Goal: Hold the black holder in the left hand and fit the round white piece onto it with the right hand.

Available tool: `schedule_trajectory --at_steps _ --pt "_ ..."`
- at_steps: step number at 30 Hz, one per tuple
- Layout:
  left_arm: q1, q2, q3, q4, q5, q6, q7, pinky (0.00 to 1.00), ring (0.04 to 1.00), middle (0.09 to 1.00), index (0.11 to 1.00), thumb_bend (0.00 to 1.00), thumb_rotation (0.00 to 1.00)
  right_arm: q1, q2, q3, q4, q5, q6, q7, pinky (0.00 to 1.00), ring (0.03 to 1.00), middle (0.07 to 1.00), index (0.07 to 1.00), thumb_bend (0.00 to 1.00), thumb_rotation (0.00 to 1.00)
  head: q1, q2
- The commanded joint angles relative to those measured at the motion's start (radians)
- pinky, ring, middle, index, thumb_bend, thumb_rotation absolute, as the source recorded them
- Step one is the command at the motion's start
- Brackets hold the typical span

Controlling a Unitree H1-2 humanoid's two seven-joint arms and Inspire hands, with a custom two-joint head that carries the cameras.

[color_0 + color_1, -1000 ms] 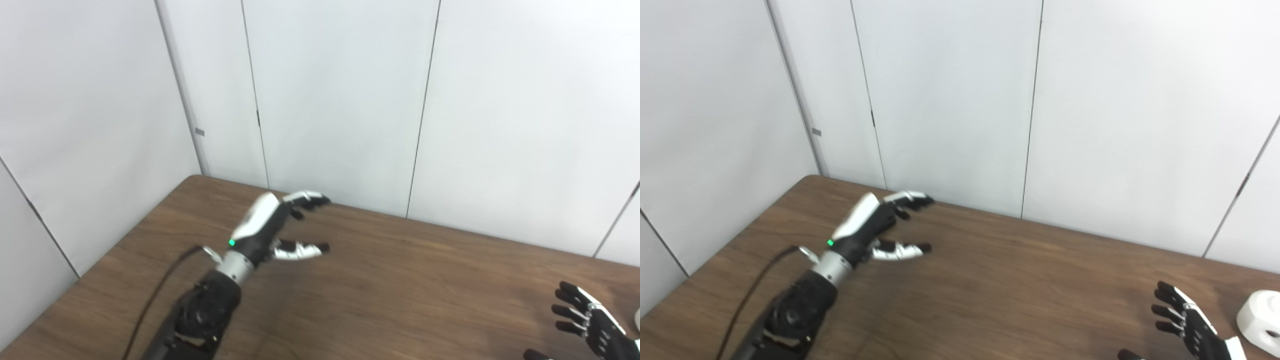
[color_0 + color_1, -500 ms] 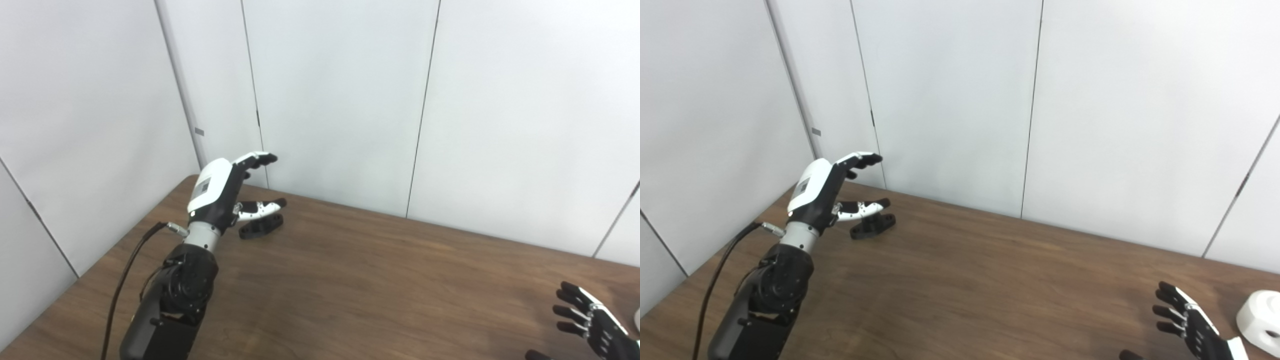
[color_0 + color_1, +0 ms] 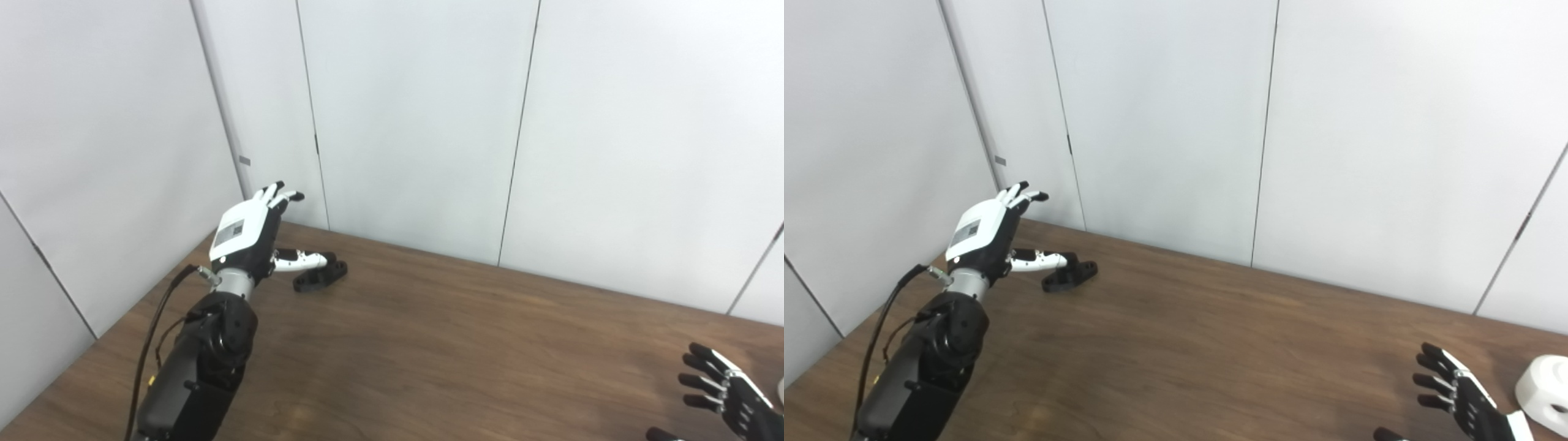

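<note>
Right eye view: left hand (image 3: pixel 986 236) spread, empty, over the black holder (image 3: pixel 1069 275) at frame left, ready to grasp; right hand (image 3: pixel 1458 398) open, empty beside the round white piece (image 3: pixel 1543 395).

You look down from head height through two side-by-side eyes at a brown wood-grain table (image 3: pixel 465 361), both facing pale grey wall panels (image 3: pixel 1164 122) behind its far edge. Both share the tabletop and far left corner. Your right eye sits slightly rightward, catching a rounded white plastic piece (image 3: pixel 1543 392) that your left eye crops at its edge.
</note>
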Motion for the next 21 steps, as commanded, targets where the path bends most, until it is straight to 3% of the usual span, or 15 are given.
schedule_trajectory --at_steps 1,11,21 --pt "-0.04 0.05 -0.006 0.007 0.024 0.014 -0.003 1.0 1.0 1.0 0.894 1.0 0.5 -0.032 -0.015 -0.01 -0.037 0.004 -0.016 -0.001 0.67 0.757 0.829 0.845 0.61 0.0 -0.001 0.0" --pt "-0.047 0.072 -0.05 0.095 0.005 0.049 -0.044 1.0 1.0 1.0 0.927 1.0 0.6 -0.033 -0.022 -0.018 -0.044 0.008 -0.012 0.01 0.68 0.758 0.827 0.845 0.6 0.0 -0.008 0.009" --pt "-0.068 0.078 -0.104 0.216 0.035 0.059 -0.012 1.0 1.0 1.0 0.911 1.0 0.57 -0.033 -0.027 -0.02 -0.077 -0.006 0.027 0.013 0.66 0.751 0.815 0.821 0.61 0.0 -0.015 0.012"
